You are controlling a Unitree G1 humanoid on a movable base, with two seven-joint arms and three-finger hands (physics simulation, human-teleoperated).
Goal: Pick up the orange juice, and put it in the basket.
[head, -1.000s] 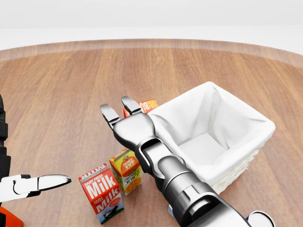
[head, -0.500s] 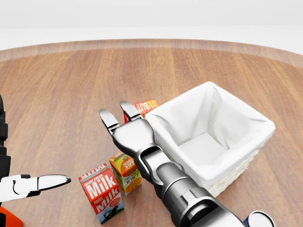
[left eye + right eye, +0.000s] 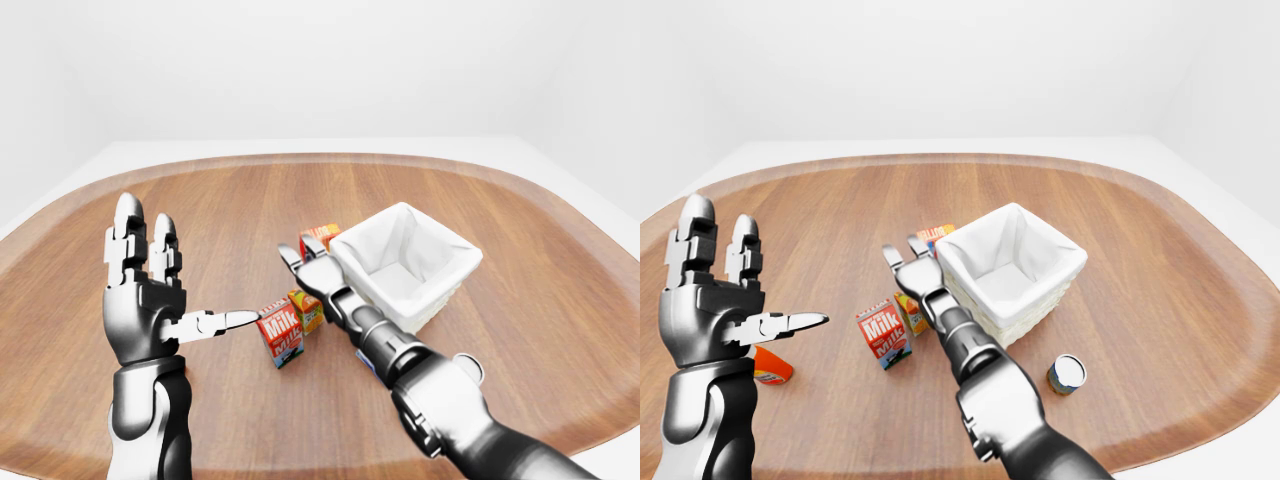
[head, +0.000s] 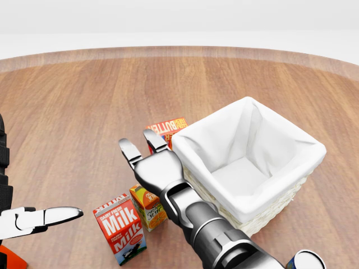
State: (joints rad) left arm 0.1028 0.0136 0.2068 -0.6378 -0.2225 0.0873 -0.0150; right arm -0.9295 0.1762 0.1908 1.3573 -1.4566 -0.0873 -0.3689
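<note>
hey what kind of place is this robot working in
Probably a bare simulated test scene, not a real room: a rounded wooden table against blank white surroundings, holding only grocery items such as a milk carton, an orange juice carton and a white-lined basket.

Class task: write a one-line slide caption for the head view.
Open right hand poised over the orange juice, between milk carton and white-lined basket.

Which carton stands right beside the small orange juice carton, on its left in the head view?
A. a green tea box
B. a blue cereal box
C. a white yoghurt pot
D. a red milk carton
D: the red carton lettered "Milk" stands just left of the small orange juice carton on the wooden table.
</note>
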